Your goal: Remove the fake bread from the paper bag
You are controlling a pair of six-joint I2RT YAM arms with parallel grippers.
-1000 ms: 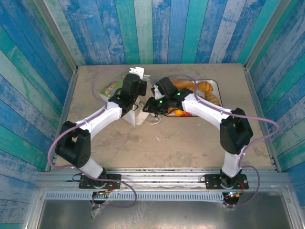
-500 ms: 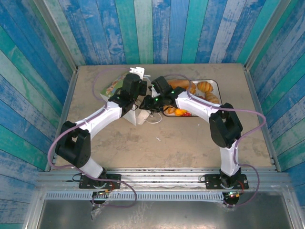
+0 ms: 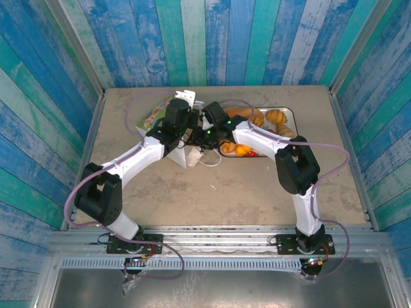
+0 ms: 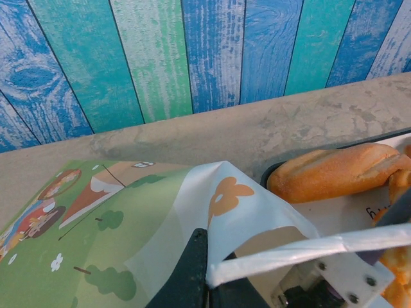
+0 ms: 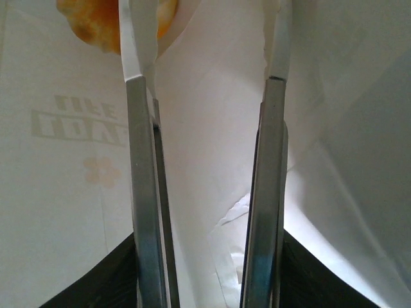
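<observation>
You are working on a sandy brown bench (image 3: 257, 186) that is looking scuffed. Plank walls (image 3: 212, 38) painted blue and green are standing all round it. A tray (image 3: 294, 115) is sitting at the far right of the bench. A green picture with little trees is printed on a side of the paper bag. The white paper bag (image 3: 183, 156) is sitting to the left of the tray, and both of your arms are reaching in to it.

Your left hand (image 4: 209, 285) is clenched on a white strip of the bag. I cannot tell if the strip is the handle or the top edge. Your right hand (image 5: 205, 276) is grasping the metal tongs (image 5: 266, 192). Their two long blades are poking deep inside the bag with a gap between them.

One piece of fake bread (image 5: 96, 22) is sitting inside the bag, right by the tip of the blade on the left of the right wrist view. It is looking round, shiny and orange-gold. A long roll (image 4: 334, 173) is lying in the tray. It is golden brown and smooth, and more buns are lying beside it.
</observation>
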